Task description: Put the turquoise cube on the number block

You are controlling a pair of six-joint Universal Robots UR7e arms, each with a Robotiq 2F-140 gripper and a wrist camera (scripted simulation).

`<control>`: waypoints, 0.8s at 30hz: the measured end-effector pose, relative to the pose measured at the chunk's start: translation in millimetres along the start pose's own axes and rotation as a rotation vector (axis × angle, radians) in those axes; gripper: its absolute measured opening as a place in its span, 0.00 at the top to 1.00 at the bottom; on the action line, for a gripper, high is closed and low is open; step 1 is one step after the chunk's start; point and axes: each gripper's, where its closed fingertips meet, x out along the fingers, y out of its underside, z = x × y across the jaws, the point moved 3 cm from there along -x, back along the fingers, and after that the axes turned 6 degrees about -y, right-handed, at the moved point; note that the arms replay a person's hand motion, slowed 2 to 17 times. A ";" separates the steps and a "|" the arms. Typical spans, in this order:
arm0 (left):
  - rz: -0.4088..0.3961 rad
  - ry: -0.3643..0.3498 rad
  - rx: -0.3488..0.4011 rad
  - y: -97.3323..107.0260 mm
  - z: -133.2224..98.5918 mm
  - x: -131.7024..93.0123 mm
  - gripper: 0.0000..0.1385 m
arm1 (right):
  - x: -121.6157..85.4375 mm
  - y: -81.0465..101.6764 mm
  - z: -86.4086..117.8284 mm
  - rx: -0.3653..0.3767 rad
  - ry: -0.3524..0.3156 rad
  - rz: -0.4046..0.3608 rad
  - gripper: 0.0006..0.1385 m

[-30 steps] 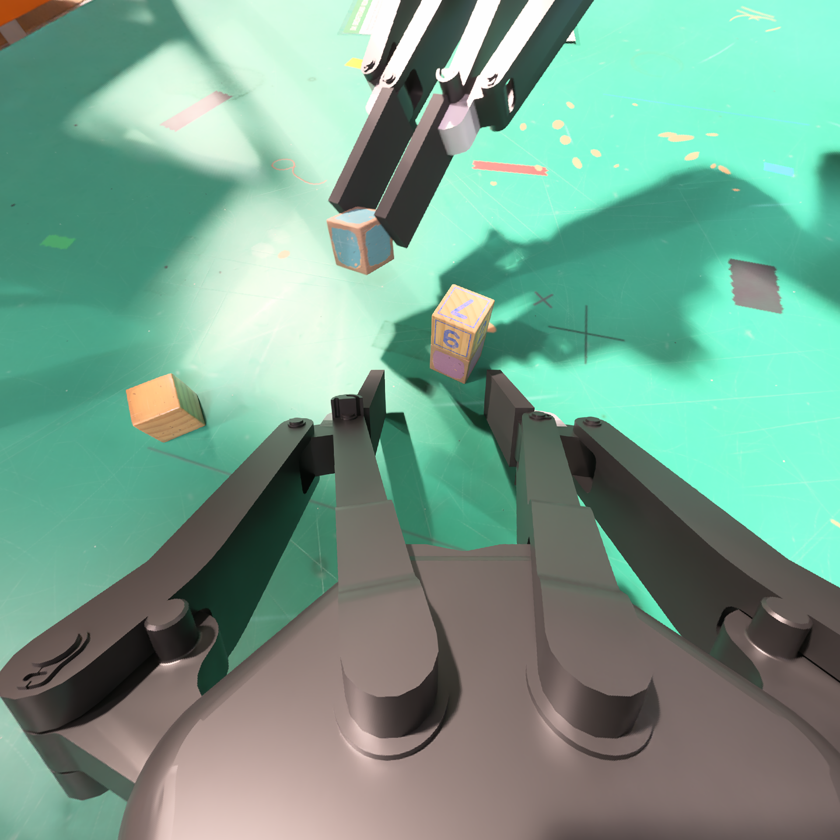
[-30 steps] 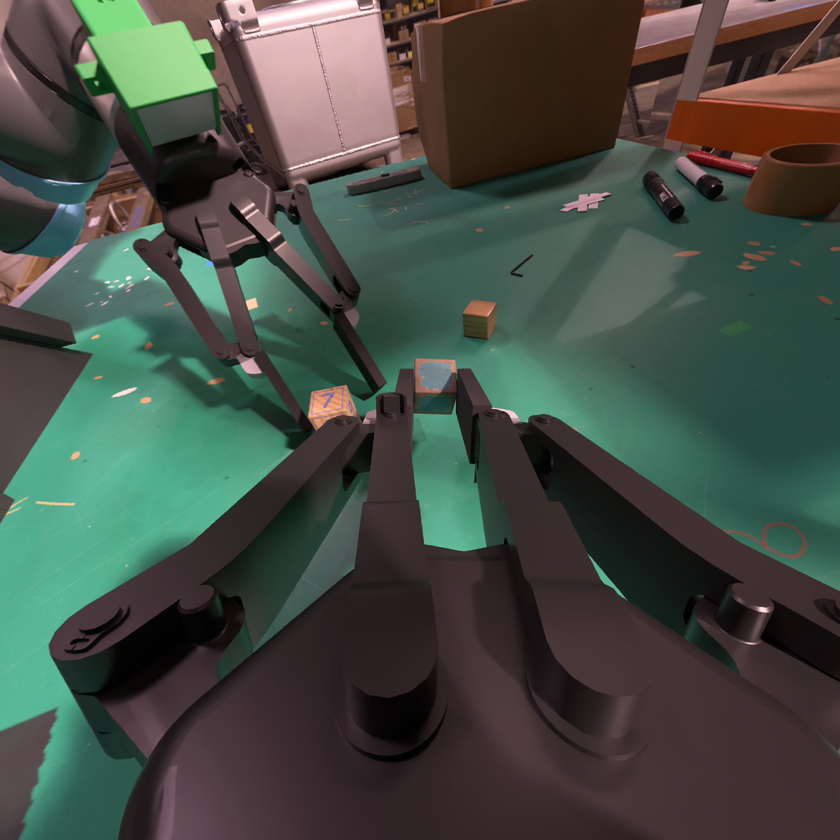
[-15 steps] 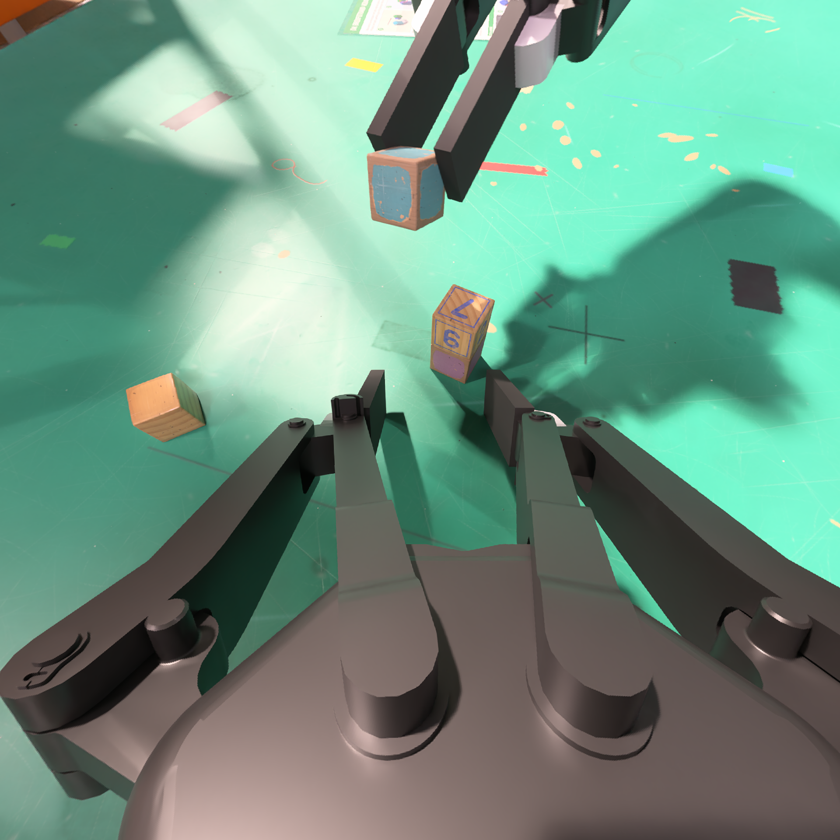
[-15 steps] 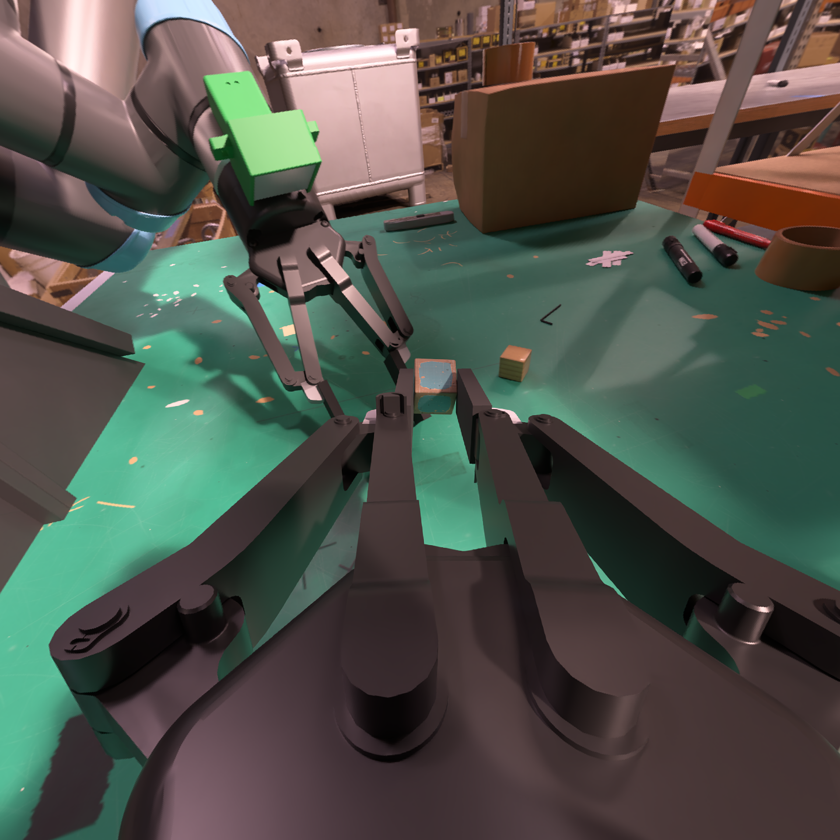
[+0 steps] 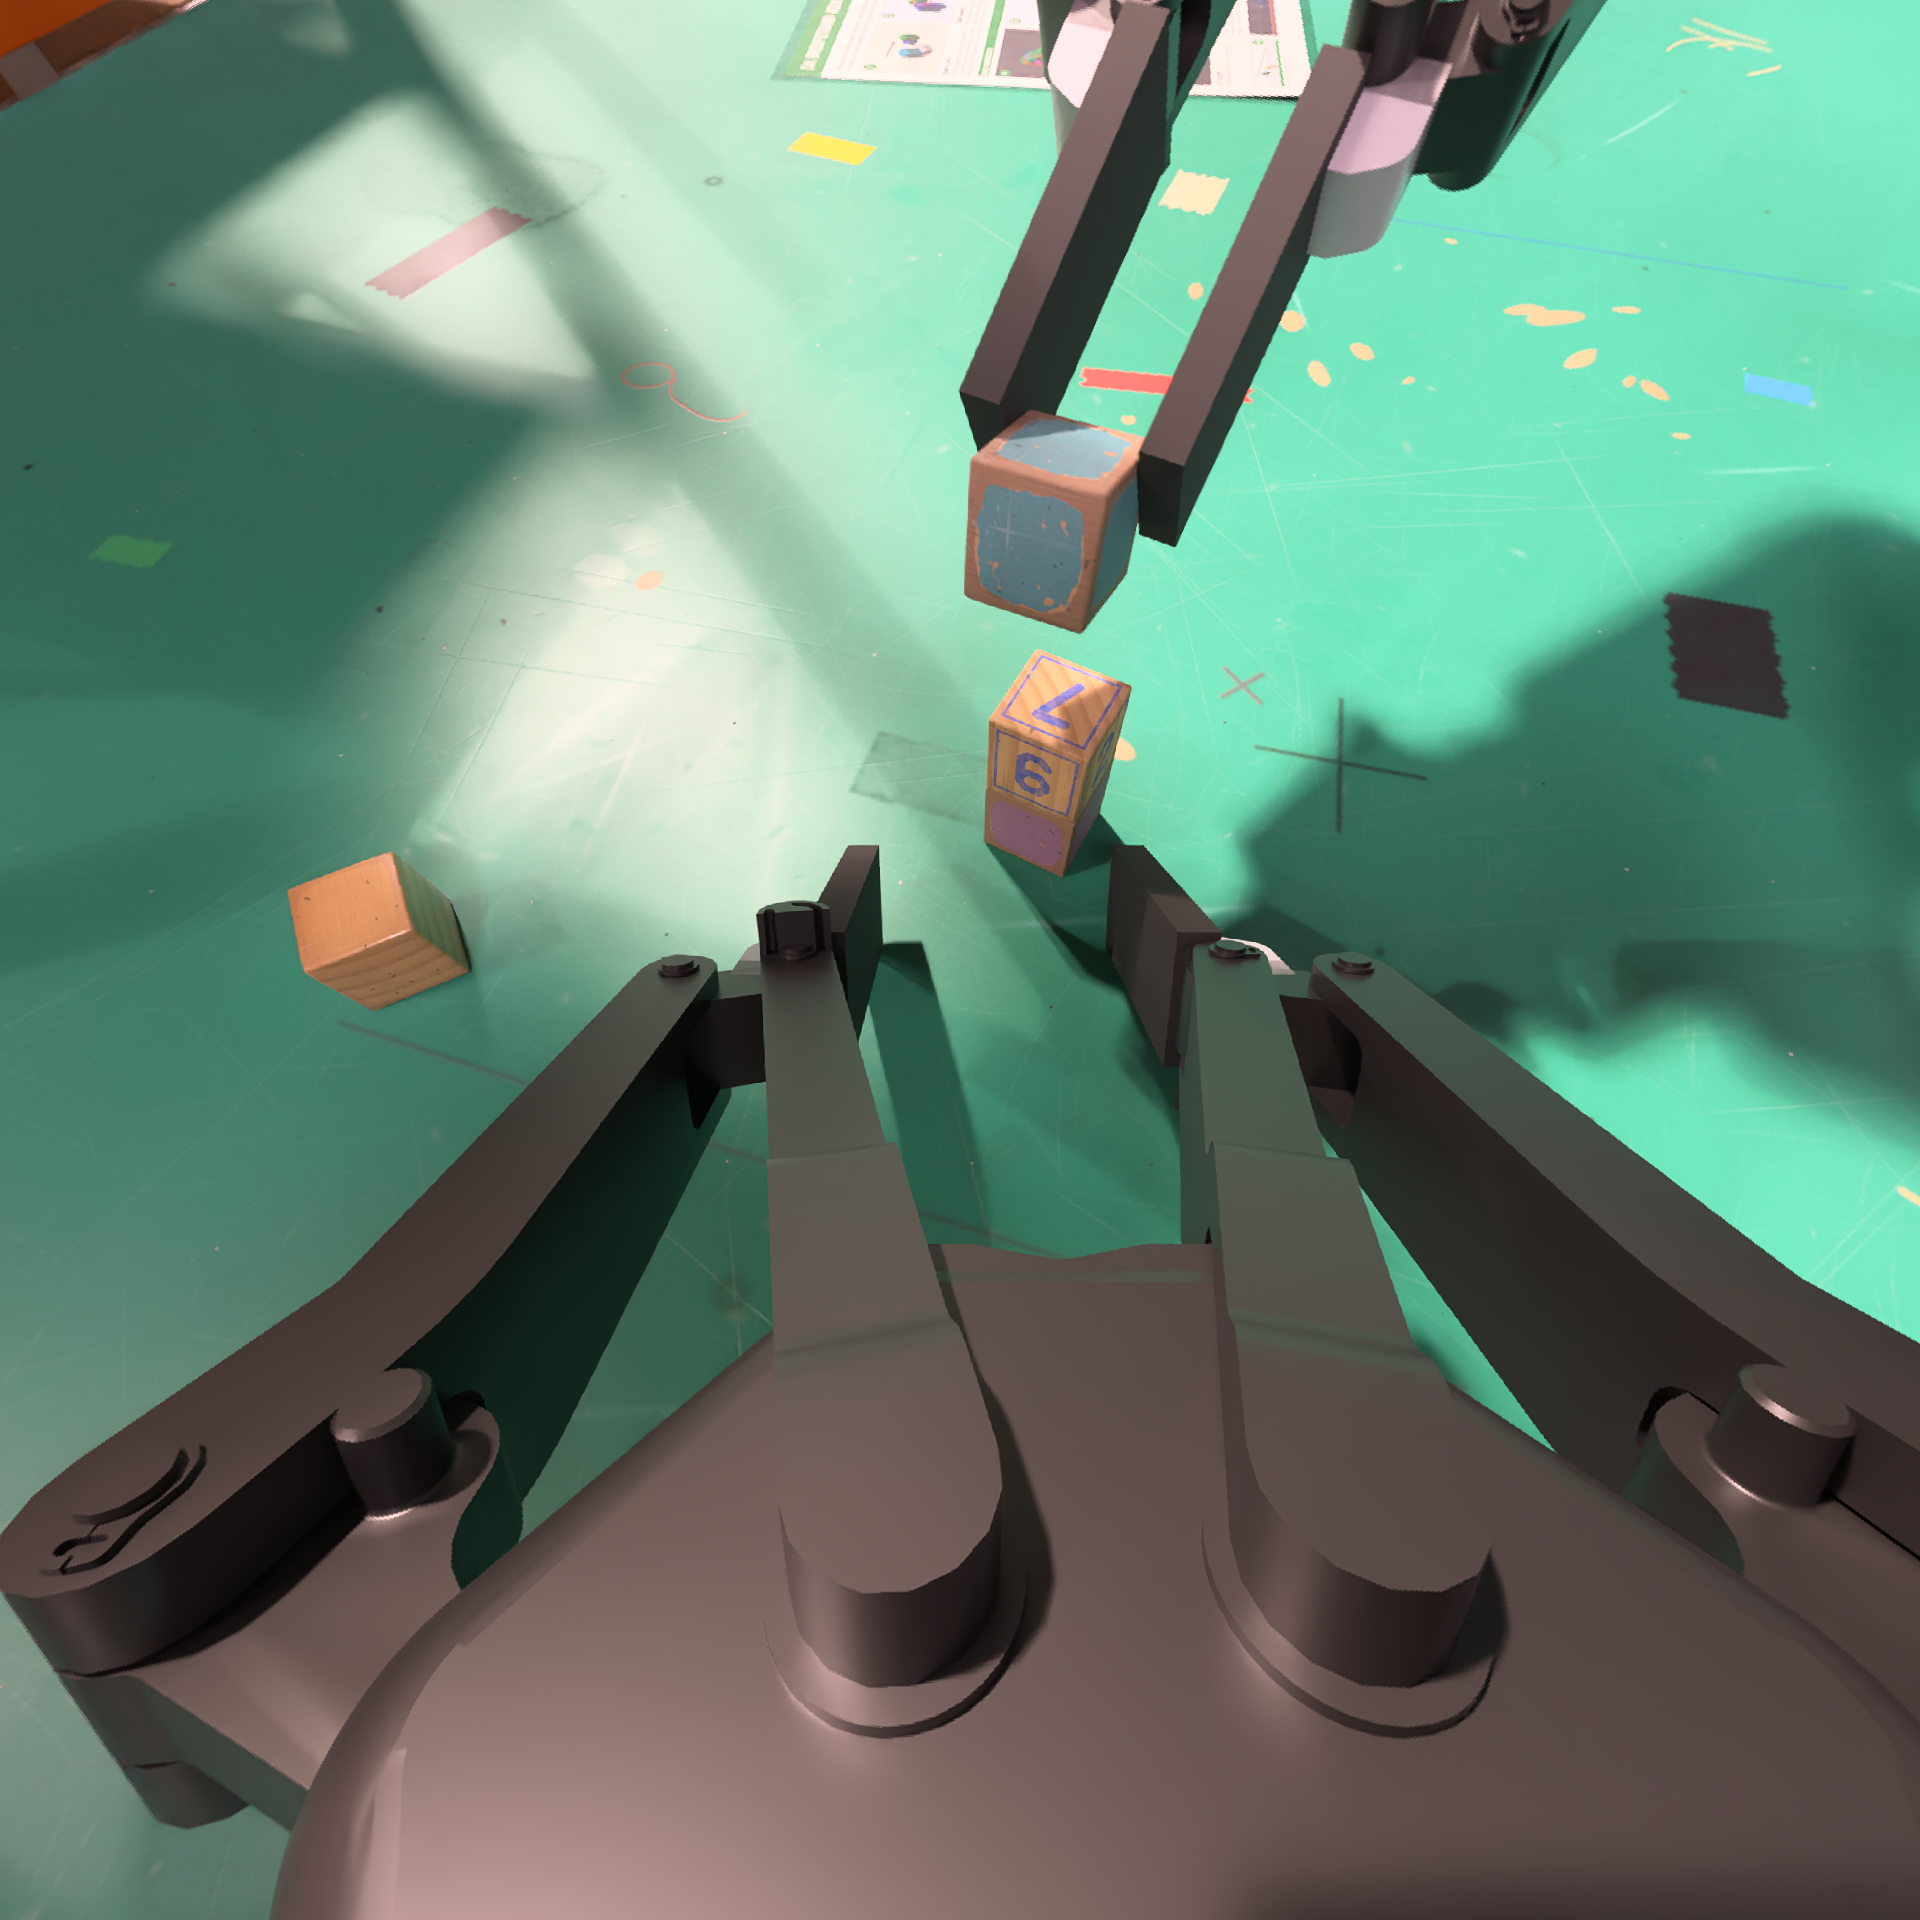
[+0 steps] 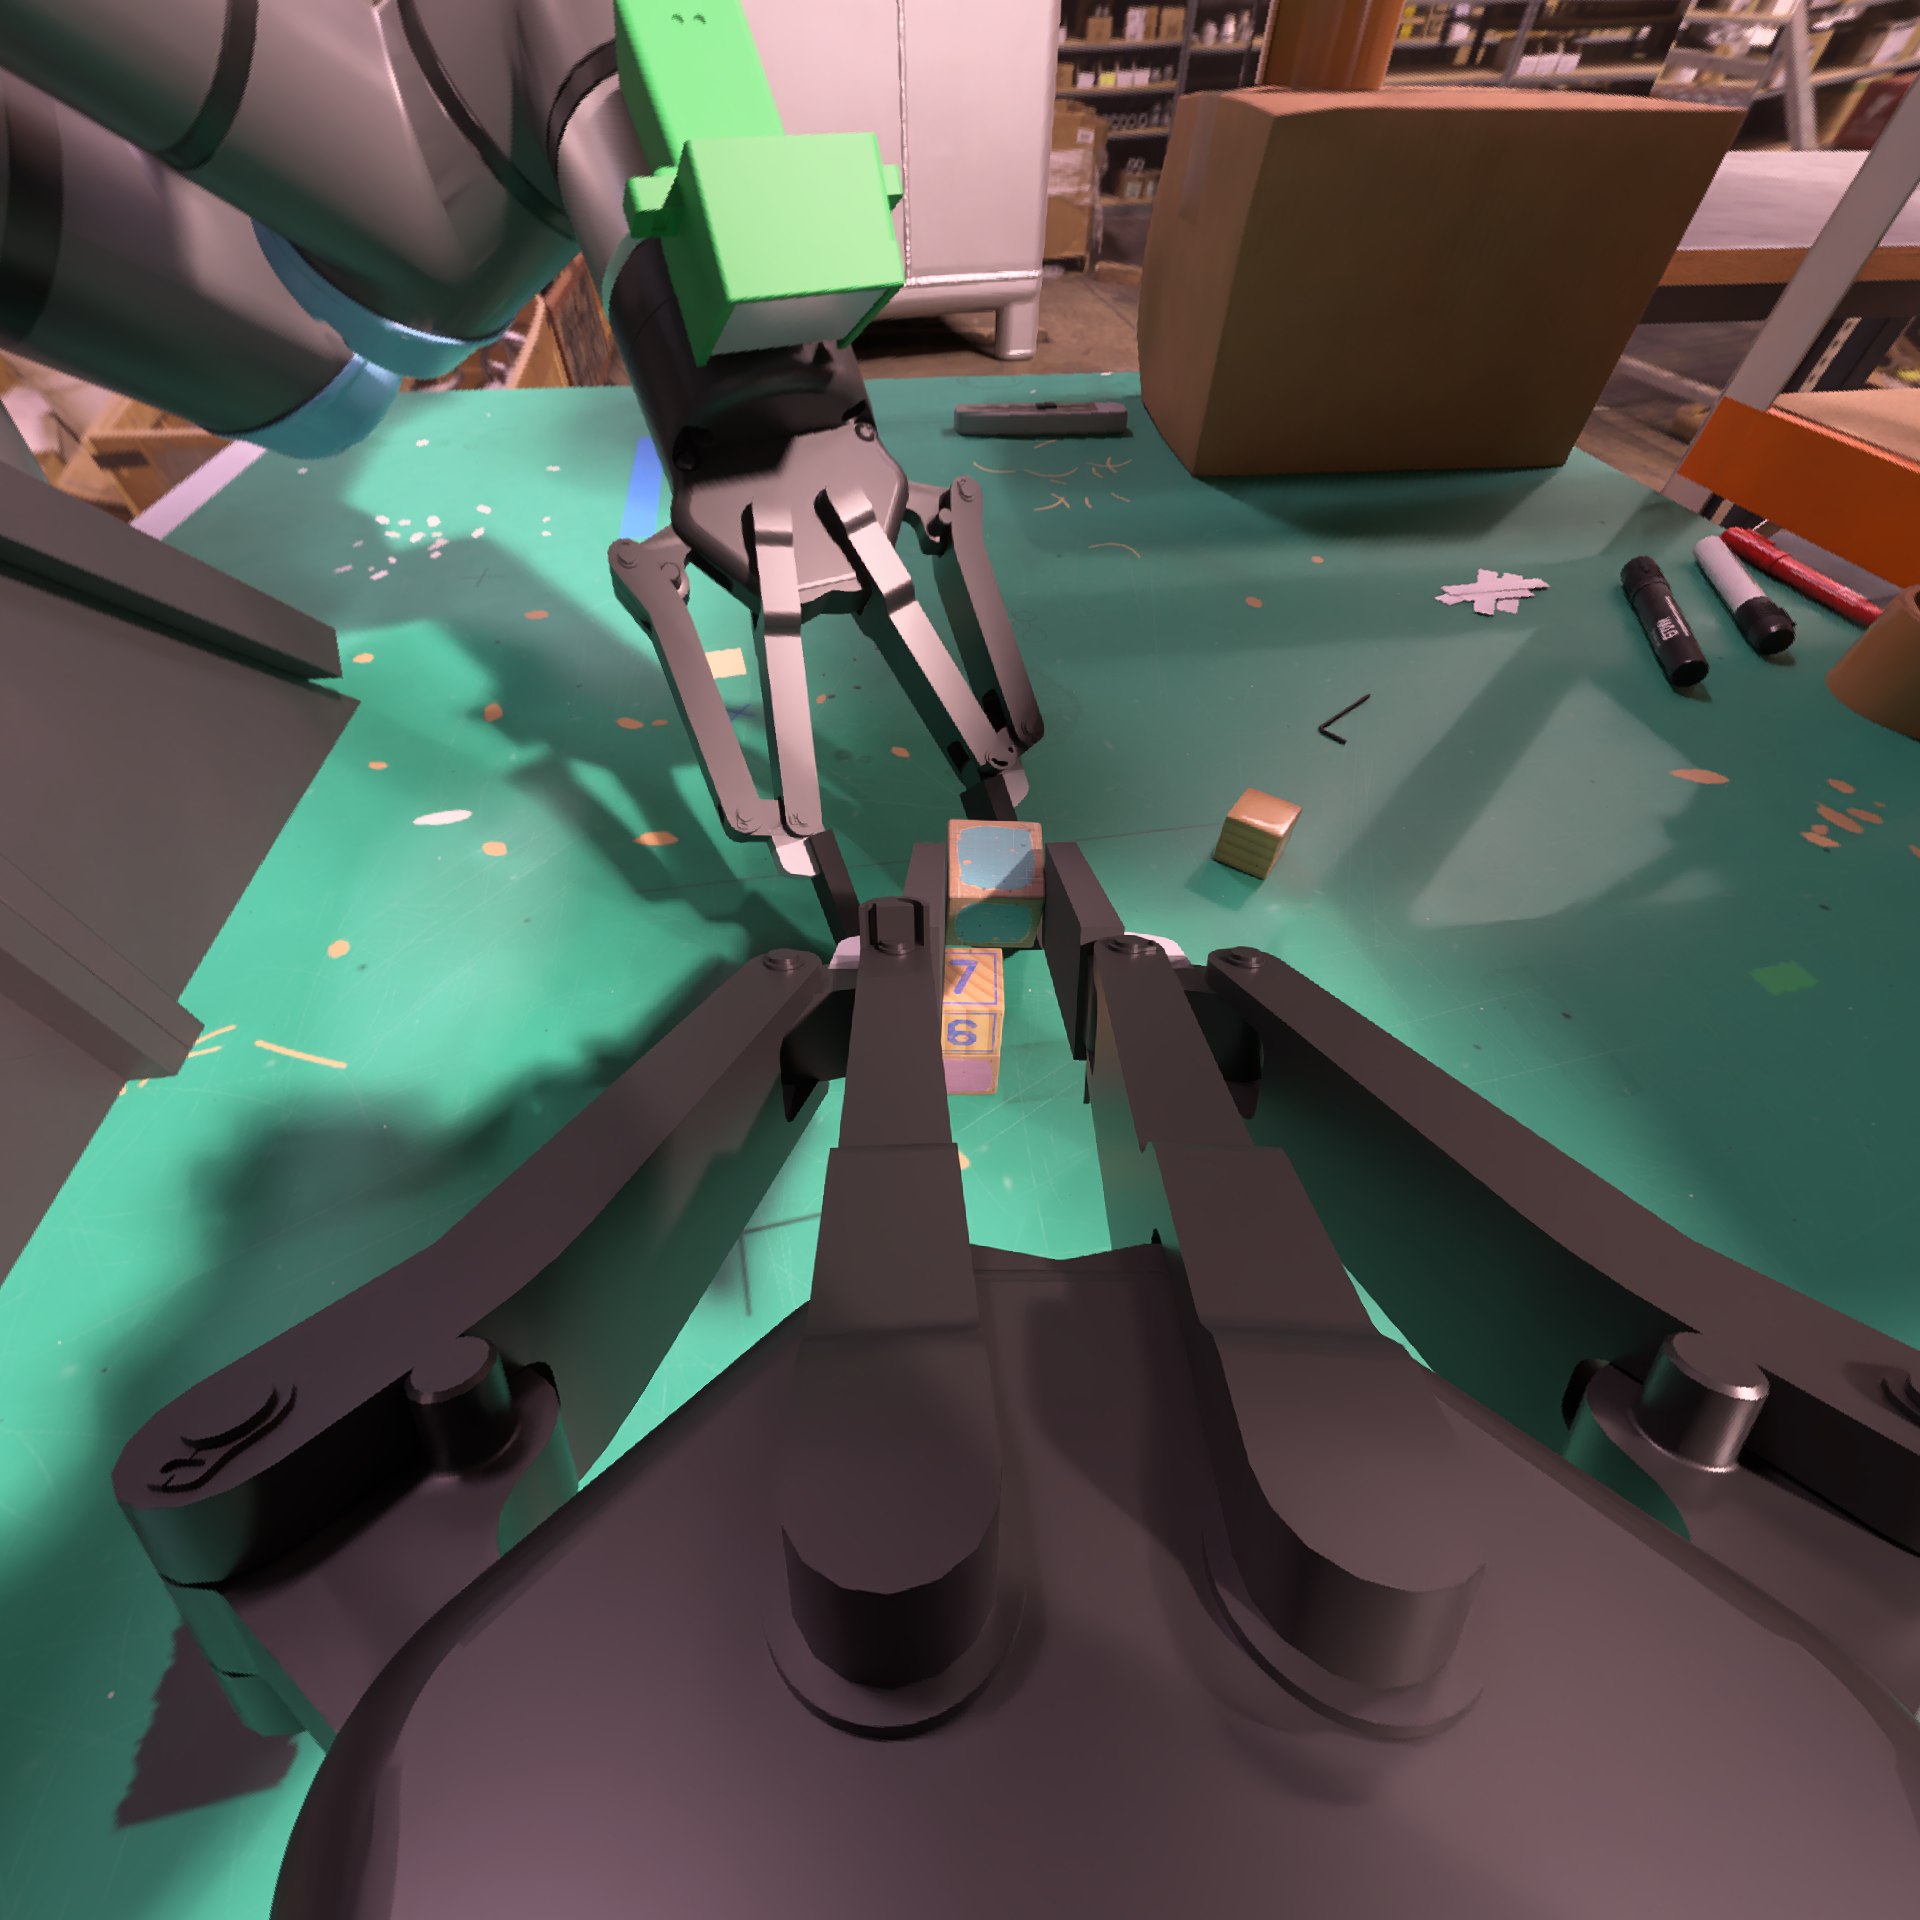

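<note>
My right gripper [image 6: 992,894] is shut on the turquoise cube [image 6: 994,878], a wooden-edged block with worn blue-green faces. It holds the cube in the air just above the number block [image 6: 971,1006]. In the left wrist view the cube [image 5: 1044,520] hangs between the right gripper's dark fingers [image 5: 1195,416], slightly above and behind the number block [image 5: 1051,743]. The number block sits on a purple cube [image 5: 1029,836] on the green table. My left gripper [image 5: 992,904] is open and empty, just in front of that stack.
A plain wooden cube [image 5: 374,930] lies on the table left of my left gripper; it also shows in the right wrist view [image 6: 1257,831]. A cardboard box [image 6: 1423,270], markers [image 6: 1704,608], a hex key [image 6: 1343,719] and a grey block [image 6: 125,748] stand around the table.
My right gripper has carried the turquoise cube sideways to above the number block. My left gripper has not moved.
</note>
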 end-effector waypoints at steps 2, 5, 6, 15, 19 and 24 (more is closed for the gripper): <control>0.000 0.000 0.000 0.0 0.0 0.0 0.58 | 1.1 0.5 2.0 -0.017 0.005 0.018 0.82; 0.000 0.001 -0.001 0.0 0.1 0.1 0.58 | 2.6 2.1 3.7 -0.035 0.018 0.047 0.82; 0.000 0.001 -0.001 0.0 0.1 0.1 0.58 | 3.1 2.8 4.1 -0.039 0.021 0.057 0.82; 0.000 0.001 -0.001 0.0 0.1 0.1 0.58 | 6.5 7.4 5.3 -0.039 0.033 0.110 0.82; 0.000 0.001 0.000 0.0 0.1 0.1 0.58 | 6.9 8.5 5.4 -0.037 0.037 0.124 0.82; 0.000 0.001 0.000 0.1 0.1 0.1 0.58 | 7.0 8.5 6.1 -0.032 0.034 0.126 0.82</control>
